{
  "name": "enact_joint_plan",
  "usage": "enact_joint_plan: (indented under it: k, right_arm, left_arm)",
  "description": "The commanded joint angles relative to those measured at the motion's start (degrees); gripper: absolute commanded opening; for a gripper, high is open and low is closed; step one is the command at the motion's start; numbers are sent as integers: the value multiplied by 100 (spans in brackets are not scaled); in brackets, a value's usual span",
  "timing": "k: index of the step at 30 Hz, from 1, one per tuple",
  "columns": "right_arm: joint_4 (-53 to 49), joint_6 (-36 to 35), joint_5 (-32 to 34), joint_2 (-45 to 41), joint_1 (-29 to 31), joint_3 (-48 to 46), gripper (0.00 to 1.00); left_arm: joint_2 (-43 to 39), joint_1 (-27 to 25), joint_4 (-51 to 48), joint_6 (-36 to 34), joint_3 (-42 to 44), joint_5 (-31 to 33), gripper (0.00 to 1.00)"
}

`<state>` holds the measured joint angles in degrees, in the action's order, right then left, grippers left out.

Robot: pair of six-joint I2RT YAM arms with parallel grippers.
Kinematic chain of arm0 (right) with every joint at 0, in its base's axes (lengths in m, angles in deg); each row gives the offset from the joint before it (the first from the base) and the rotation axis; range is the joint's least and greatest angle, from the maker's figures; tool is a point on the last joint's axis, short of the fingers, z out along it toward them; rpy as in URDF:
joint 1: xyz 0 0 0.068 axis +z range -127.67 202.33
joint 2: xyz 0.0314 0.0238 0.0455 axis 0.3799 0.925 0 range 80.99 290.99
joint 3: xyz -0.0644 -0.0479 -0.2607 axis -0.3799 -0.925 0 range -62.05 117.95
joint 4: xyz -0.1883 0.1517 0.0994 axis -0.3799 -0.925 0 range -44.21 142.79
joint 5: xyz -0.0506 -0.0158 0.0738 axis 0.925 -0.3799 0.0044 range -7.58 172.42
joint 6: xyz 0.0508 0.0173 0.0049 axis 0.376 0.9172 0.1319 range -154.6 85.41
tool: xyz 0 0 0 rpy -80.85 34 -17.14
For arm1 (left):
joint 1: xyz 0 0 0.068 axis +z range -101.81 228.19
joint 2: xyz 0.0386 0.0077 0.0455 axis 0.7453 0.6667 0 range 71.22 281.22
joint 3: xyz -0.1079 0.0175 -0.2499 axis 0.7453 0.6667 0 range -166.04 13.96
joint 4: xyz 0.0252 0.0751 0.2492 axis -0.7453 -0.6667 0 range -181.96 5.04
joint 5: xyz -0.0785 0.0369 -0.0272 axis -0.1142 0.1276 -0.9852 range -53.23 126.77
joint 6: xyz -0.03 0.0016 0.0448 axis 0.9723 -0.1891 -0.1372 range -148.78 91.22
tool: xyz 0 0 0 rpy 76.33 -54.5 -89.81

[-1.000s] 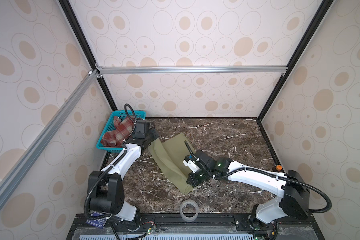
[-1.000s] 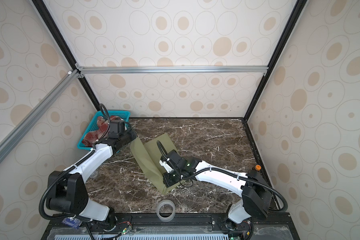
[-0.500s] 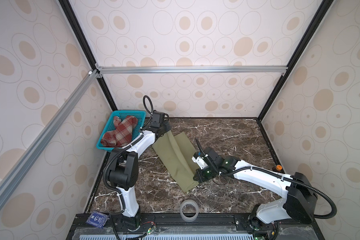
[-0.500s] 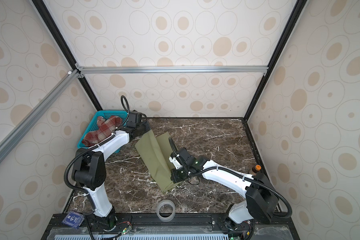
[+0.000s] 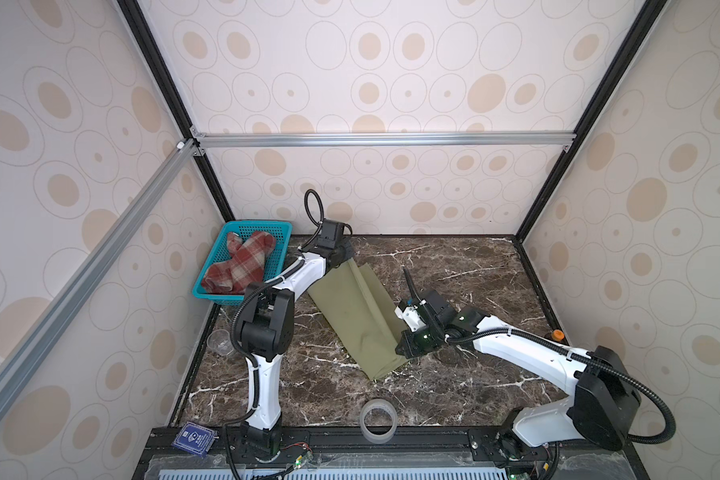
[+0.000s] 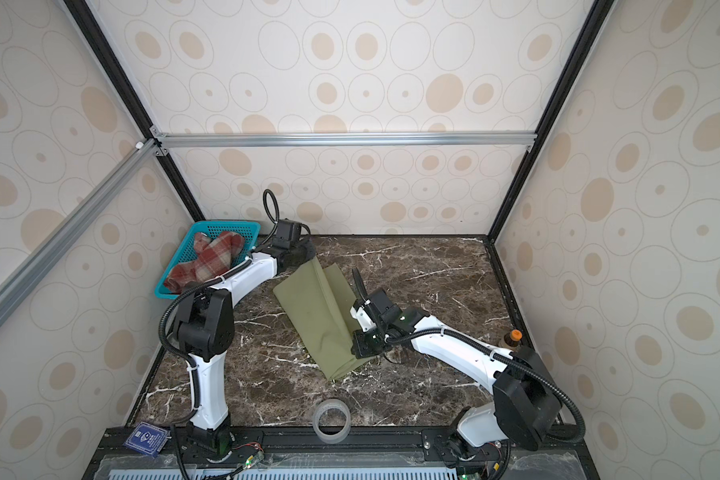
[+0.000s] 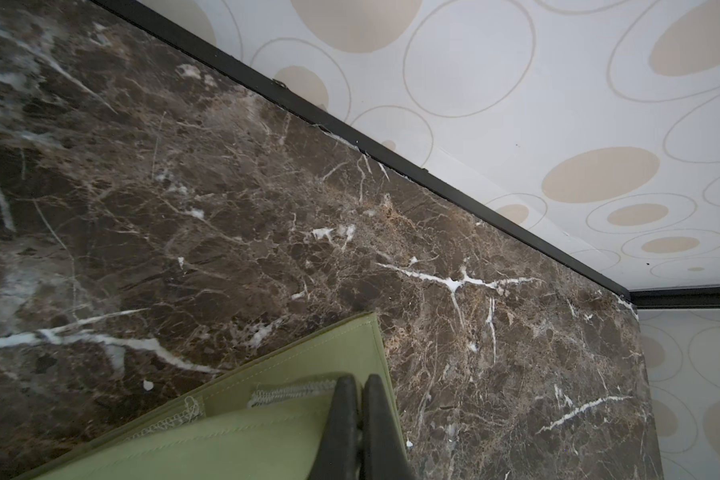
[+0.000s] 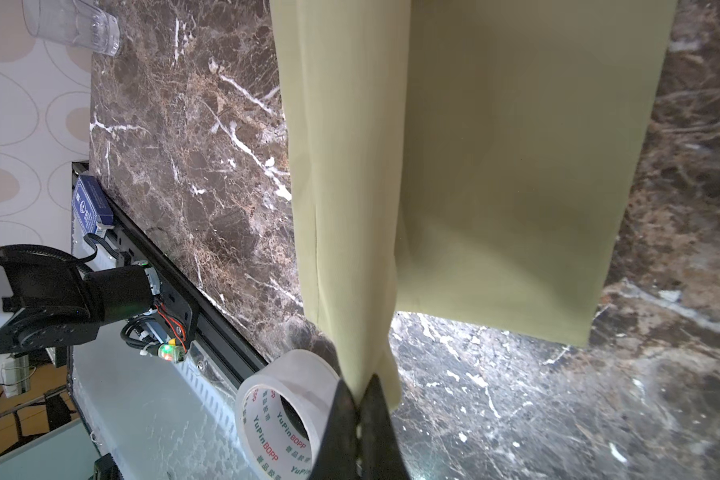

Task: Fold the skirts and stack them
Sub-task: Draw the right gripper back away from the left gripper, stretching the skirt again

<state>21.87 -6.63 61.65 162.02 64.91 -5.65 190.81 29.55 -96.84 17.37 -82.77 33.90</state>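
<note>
The olive-green skirt [image 5: 356, 316] [image 6: 319, 318] is stretched in a long folded strip across the marble table, between my two grippers. My left gripper [image 5: 345, 254] [image 6: 309, 254] is shut on its far end near the back wall; in the left wrist view the gripper [image 7: 360, 382] pinches the hemmed corner of the skirt [image 7: 267, 436]. My right gripper [image 5: 402, 353] [image 6: 356, 351] is shut on the near end; in the right wrist view the gripper [image 8: 360, 386] holds a bunched edge of the skirt [image 8: 495, 166]. The red-and-cream plaid skirt [image 5: 238, 262] [image 6: 208, 257] lies crumpled in the basket.
The teal mesh basket [image 5: 258, 226] [image 6: 225, 226] stands at the back left corner. A clear tape roll [image 5: 378, 419] [image 8: 283, 407] lies at the front edge. A clear cup [image 5: 219, 343] sits by the left wall, a blue box [image 5: 194, 438] at front left, an orange-capped bottle [image 5: 555, 334] at right.
My left arm has swung from beside the basket toward the back wall, drawing the olive-green skirt's far end with it. The skirt now lies longer and straighter. My right gripper shifted slightly right.
</note>
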Motion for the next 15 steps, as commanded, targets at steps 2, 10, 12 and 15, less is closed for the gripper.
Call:
enact_joint_plan:
  k: [2,10,12,15]
  right_arm:
    - [-280,-177,-120,74,-92,-15,0]
    - [-418,-289,-111,195,-212,8,0]
    - [-428,-309,-112,224,-225,18,0]
    - [-440,-327,-102,278,-253,20,0]
  left_arm:
    - [258,-68,-108,154,-462,85,0]
    - [646,-153,-148,212,-794,50,0]
    - [709,-167,-150,232,-830,39,0]
    - [800,-182,-154,238,-895,15,0]
